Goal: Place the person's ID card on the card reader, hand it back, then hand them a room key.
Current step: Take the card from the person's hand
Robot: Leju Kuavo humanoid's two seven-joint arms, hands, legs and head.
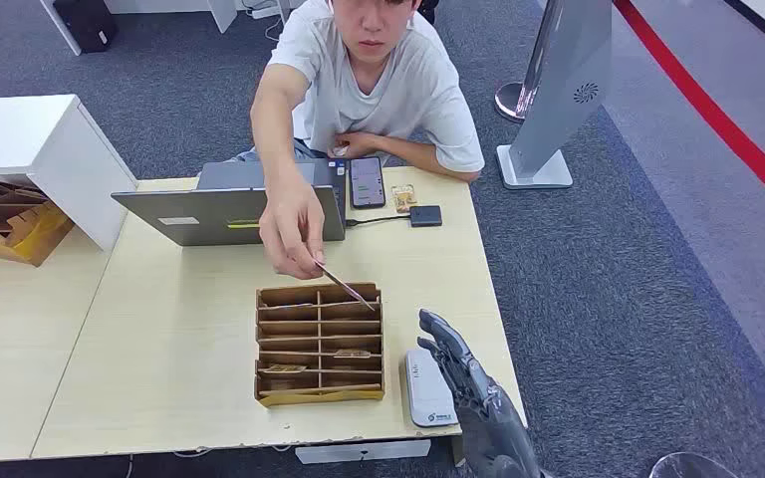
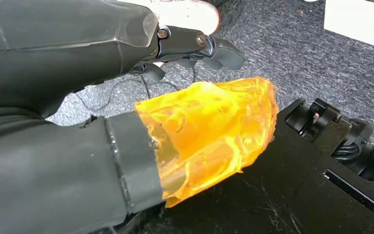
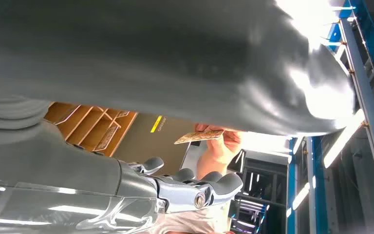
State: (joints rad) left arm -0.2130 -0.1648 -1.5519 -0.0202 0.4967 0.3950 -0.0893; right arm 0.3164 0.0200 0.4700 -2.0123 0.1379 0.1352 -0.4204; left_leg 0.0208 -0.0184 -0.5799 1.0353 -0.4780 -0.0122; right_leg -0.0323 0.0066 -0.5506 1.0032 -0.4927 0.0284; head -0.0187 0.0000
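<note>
Right hand [image 1: 458, 368] raised at the counter's [image 1: 159, 329] near right edge, fingers spread and holding nothing, just beside the white card reader [image 1: 428, 390]. ID card [image 1: 347, 286] pinched in the person's hand [image 1: 292, 231], up and to the left (long axis slanting down toward the right hand), above the wooden key rack [image 1: 319, 344]. Open air between card and hand. Left hand [image 2: 195, 46] hanging low, fingers open, holding nothing. Laptop [image 1: 229, 204] behind.

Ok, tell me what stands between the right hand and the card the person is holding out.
Nothing visible. The right hand hovers over the white card reader; the person's thin ID card is held above the brown wooden slotted card box, with open air between them.
</note>
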